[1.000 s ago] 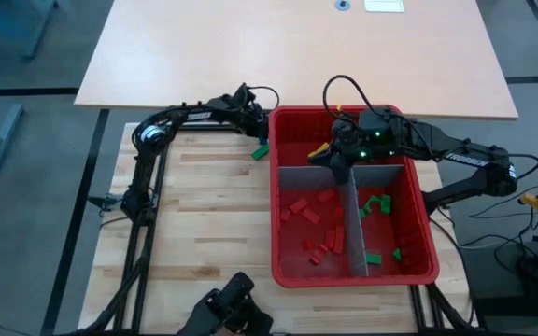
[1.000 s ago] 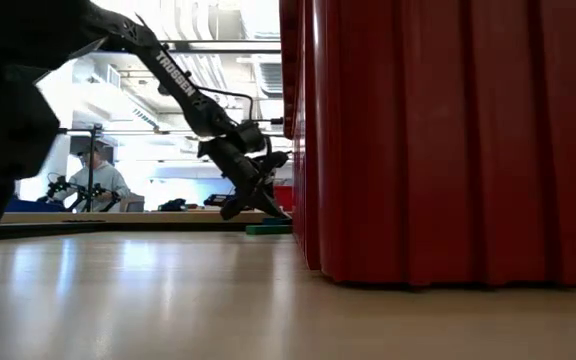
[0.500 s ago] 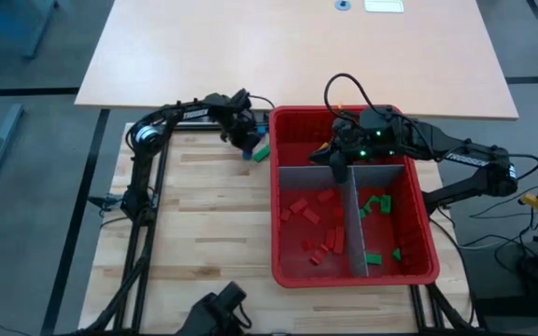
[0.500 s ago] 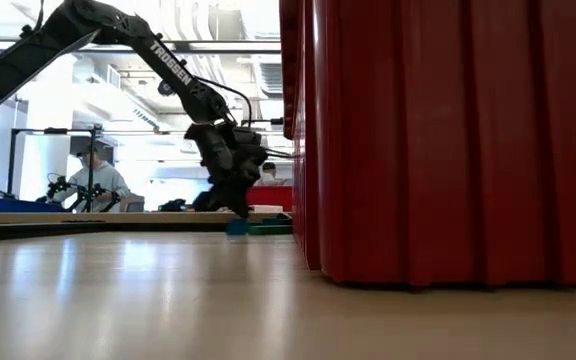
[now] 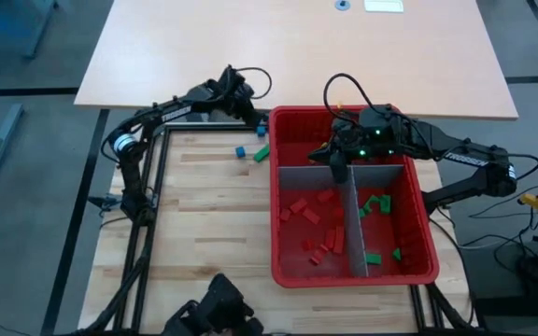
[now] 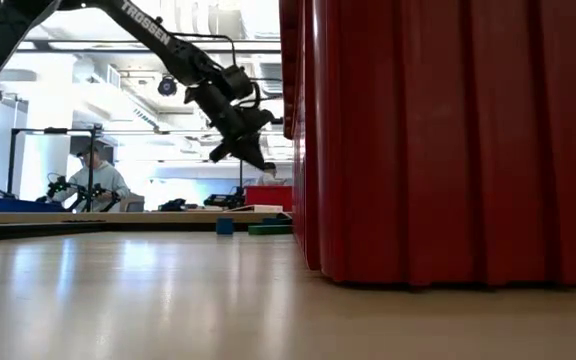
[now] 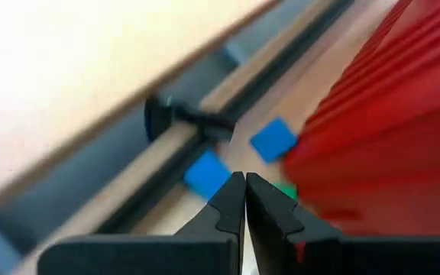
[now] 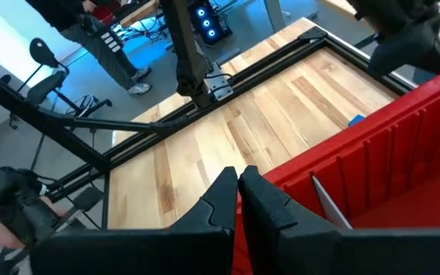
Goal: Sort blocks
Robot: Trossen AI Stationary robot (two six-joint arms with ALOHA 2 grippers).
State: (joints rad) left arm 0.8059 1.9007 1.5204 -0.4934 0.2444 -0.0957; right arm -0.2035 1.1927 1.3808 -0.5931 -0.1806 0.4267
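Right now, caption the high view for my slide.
Left claw raised beside the red bin; blue block on the table.

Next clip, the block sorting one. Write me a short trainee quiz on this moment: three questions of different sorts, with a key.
1. True or false: the left gripper is holding a block.
2. Which colour fills the compartment of the red bin left of the grey divider? A) red B) green C) yellow
3. Fill in: the blue block and the green block lie on the wooden table, ____ the bin.

Key
1. False: it is raised above the table, fingers shut on nothing.
2. A.
3. Outside, just off its left wall.
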